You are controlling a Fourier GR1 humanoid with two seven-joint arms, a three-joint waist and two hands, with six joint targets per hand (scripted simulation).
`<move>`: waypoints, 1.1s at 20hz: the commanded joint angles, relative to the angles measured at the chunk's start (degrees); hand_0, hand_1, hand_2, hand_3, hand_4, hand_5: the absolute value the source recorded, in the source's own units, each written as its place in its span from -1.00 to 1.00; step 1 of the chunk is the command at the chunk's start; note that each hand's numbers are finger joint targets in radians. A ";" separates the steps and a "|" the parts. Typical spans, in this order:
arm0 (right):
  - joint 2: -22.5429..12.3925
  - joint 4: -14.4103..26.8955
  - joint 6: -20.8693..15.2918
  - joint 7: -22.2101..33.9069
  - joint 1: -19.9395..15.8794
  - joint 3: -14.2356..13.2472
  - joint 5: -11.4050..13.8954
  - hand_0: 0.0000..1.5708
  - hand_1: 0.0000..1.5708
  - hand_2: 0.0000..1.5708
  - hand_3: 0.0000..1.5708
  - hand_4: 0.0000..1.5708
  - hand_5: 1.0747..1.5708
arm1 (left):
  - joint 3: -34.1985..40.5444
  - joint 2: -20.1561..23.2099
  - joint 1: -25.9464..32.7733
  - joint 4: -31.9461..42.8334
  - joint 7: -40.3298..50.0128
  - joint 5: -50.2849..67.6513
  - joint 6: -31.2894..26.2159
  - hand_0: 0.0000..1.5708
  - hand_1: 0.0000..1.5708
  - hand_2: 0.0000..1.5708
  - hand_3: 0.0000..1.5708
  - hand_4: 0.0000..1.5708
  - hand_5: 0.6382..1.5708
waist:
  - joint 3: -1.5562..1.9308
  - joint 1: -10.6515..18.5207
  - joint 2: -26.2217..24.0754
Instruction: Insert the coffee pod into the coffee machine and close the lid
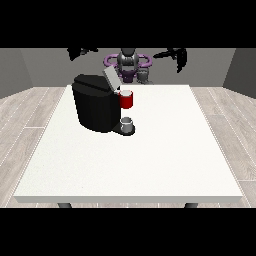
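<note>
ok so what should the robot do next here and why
Probably bring the hand at the view's left down toward the coffee machine: both hands hang raised behind the table, the lid stands open, and no pod shows apart from the machine.

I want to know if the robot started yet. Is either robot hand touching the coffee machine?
Apart. In the front view, both the robot hand at the view's left and the one at its right hang raised by the robot, well above the coffee machine.
</note>
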 commanded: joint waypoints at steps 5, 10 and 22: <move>-1.52 -0.76 3.55 0.27 -3.46 1.08 -0.25 -1.00 -1.00 -1.00 -1.00 -1.00 1.00 | -0.58 -4.28 5.78 -5.94 0.92 5.34 -3.02 -1.00 -1.00 -1.00 -1.00 -0.83 1.00 | 0.04 5.67 0.52; -2.86 -1.65 3.58 6.08 -9.51 2.22 1.30 -1.00 -1.00 -1.00 -1.00 -0.70 1.00 | -1.61 -4.05 7.99 -11.24 3.20 7.65 -4.28 -1.00 -1.00 -1.00 -1.00 -1.00 1.00 | 0.03 7.02 1.89; -1.58 7.71 5.23 -1.67 -12.20 -1.33 0.44 -1.00 -1.00 -1.00 -1.00 -1.00 1.00 | -9.61 -6.19 18.55 -27.12 7.11 15.50 -0.82 -1.00 -1.00 -1.00 -1.00 -1.00 1.00 | 0.05 9.34 8.26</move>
